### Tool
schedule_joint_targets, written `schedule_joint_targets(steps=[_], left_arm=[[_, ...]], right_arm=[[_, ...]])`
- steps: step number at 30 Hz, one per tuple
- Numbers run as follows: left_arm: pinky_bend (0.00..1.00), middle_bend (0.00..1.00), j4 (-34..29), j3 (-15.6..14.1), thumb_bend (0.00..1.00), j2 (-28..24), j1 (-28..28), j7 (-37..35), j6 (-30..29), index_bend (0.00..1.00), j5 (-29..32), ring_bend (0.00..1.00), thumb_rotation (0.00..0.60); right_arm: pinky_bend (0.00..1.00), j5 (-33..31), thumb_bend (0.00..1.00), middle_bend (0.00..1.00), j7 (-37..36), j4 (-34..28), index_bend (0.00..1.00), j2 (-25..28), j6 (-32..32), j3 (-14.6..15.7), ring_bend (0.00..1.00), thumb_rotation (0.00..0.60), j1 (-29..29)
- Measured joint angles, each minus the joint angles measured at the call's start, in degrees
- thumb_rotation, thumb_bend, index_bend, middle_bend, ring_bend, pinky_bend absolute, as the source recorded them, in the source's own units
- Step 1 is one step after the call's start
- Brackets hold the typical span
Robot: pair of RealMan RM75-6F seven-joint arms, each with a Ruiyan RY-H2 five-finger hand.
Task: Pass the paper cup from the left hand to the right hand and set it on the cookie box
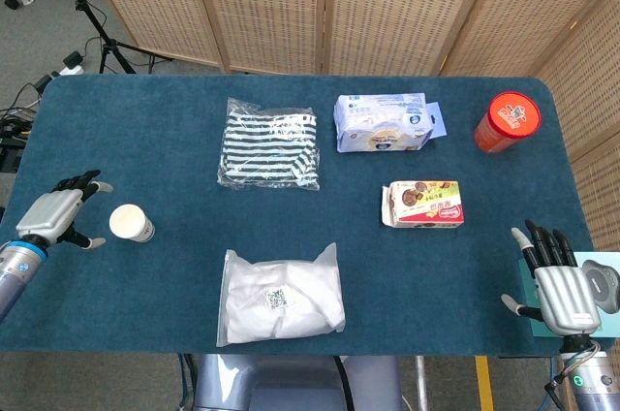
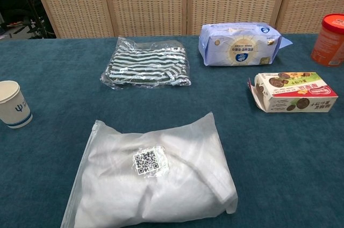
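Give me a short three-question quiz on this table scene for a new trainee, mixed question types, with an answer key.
1. True or false: the left hand is already holding the paper cup.
2. Multiple choice: what lies on the table directly behind the cookie box, toward the screen?
A. the striped cloth in a clear bag
B. the blue and white pack
C. the white plastic bag
3. Fill in: the right hand hangs open at the table's near ______ corner, holding nothing.

Key
1. False: the hand is open beside the cup, with a gap showing between them.
2. B, the blue and white pack.
3. right
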State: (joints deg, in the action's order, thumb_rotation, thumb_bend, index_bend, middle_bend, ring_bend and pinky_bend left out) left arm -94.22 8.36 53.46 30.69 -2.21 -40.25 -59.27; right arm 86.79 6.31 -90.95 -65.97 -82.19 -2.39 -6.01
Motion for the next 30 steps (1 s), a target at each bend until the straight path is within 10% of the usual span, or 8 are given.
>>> schedule_joint_targets(steps=[30], left_arm=[[0.0,0.0,2.2,-3.2,0.17,4.8,4.8,7.8,0.2,0.15,5.0,0.0,0.6]], right_arm=[[0.0,-0.3,0.1,0.0,0.1,0.2,0.0,-0.3,0.0,-0.1,0.0,0.6,-0.1]])
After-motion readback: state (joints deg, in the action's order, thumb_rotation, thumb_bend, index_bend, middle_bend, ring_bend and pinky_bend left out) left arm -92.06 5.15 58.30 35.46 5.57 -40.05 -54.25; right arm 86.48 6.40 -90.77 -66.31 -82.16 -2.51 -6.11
